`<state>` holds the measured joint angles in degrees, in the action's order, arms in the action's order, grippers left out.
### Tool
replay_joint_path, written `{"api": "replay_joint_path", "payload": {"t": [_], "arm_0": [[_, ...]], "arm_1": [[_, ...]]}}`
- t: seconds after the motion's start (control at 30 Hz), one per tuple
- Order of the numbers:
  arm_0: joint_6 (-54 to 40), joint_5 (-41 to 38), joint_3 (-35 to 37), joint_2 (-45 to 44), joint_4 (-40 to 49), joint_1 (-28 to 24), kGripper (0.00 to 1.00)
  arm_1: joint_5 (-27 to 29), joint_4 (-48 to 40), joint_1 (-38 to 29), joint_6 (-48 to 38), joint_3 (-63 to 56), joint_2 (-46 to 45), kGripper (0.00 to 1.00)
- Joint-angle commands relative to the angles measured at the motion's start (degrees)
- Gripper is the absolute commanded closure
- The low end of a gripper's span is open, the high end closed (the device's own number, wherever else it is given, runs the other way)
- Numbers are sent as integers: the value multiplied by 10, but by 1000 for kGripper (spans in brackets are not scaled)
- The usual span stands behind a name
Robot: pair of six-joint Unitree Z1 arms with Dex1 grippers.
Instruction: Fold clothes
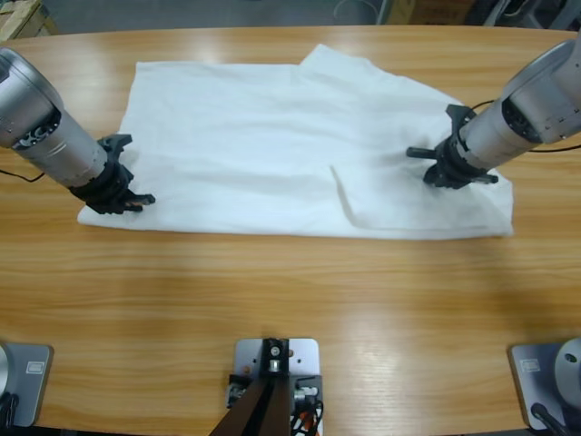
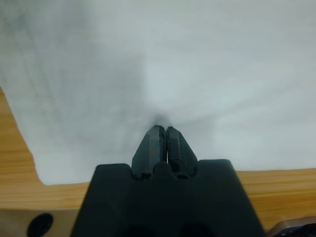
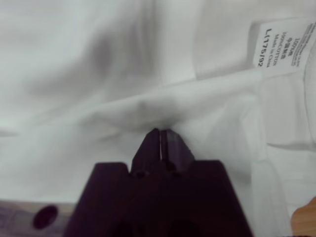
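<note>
Overhead light fell evenly; pale glare streaked the wooden table (image 1: 300, 300) along its near half. Soft shadows lay beneath both arms on the white T-shirt (image 1: 272, 154). Both wrist views were blurred, the cloth soft and grey-shadowed around the jaws; only the size label (image 3: 281, 44) read sharply.

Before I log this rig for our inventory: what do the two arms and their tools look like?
Both arms are silver-grey cylinders. Each ends in a black tool, left tool and right tool, with two narrow black jaws on a blocky black body. A thin dark cable trails behind the right arm.
</note>
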<state>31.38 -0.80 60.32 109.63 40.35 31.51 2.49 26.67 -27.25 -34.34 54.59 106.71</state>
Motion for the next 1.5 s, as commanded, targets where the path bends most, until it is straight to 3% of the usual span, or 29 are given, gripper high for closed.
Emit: {"api": "replay_joint_path", "payload": {"t": [0.03,0.33,0.43,0.6,0.8,1.0,1.27,1.5], "arm_0": [[42,-33,-65,12,16,-1,1000],[50,-39,-66,17,0,17,1000],[47,-38,-53,-13,-3,17,1000],[31,-17,-6,-82,16,18,1000],[42,-10,-31,-87,12,32,1000],[69,-5,-45,-40,-28,32,1000],[88,3,-47,10,-73,32,1000],[127,-3,-116,25,-86,32,1000]], "arm_1": [[-6,-13,62,30,-26,67,1000],[-19,-11,82,55,-24,38,1000],[-25,-3,73,66,-22,-13,1000],[0,83,72,67,-2,-134,1000],[-5,95,52,61,-10,-162,1000],[-30,51,11,60,-19,-110,1000],[-39,-15,8,67,-56,-58,1000],[-47,-36,-1,39,-93,-39,1000]]}}
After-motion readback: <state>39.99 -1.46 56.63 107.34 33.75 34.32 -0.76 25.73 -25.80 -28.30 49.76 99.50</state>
